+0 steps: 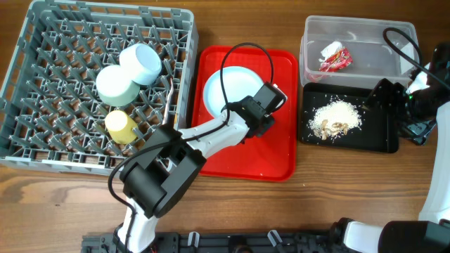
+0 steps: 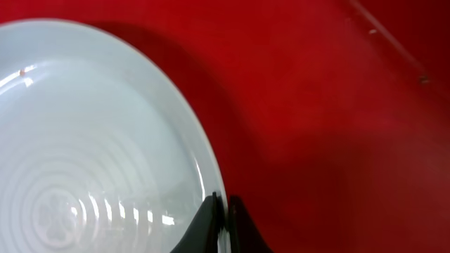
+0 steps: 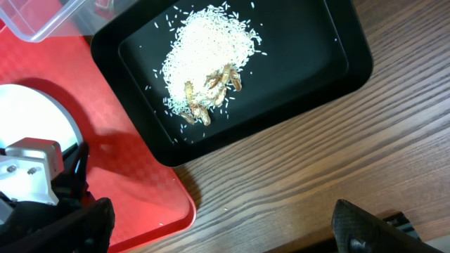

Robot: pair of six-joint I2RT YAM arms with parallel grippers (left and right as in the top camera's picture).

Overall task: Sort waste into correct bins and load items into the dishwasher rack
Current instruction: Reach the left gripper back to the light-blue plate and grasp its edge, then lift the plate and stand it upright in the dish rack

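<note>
Dishwasher rack (image 1: 21,84) sits far left on the desk with two bowls (image 1: 140,62) and the cup (image 1: 121,125) in it; the peg rows on its right side look free. The plate (image 1: 225,88) lies flat on the red tray (image 1: 281,147) just right of the rack. The left tool (image 2: 225,218) is closed to a narrow gap on its right-hand rim, a finger either side, so the next move looks like lift, carry left and tip on edge between pegs, left arm nearer. Right tool (image 1: 383,95) hovers far right over the black tray (image 1: 380,140), well apart from the plate; it is wide open.
</note>
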